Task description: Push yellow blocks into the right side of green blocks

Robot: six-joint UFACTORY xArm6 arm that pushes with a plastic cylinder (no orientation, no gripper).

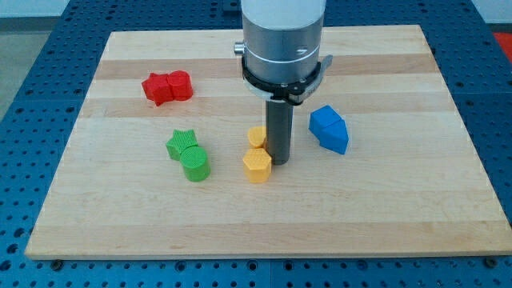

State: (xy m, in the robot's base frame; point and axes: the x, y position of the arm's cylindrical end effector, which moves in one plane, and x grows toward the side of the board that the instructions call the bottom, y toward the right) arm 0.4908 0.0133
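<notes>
Two yellow blocks sit near the board's middle: a hexagonal yellow block (257, 166) and a smaller yellow block (256, 137) just above it in the view. My tip (280, 161) stands right beside them on their right, touching or nearly touching the hexagonal one. Two green blocks lie to the left: a green star (181, 143) and a green cylinder (195, 164) touching it at its lower right. A gap of bare board separates the green cylinder from the yellow blocks.
A red block (168, 86), two joined pieces, lies at the upper left. A blue block (330, 129) lies to the right of my tip. The wooden board (400, 224) rests on a blue perforated table.
</notes>
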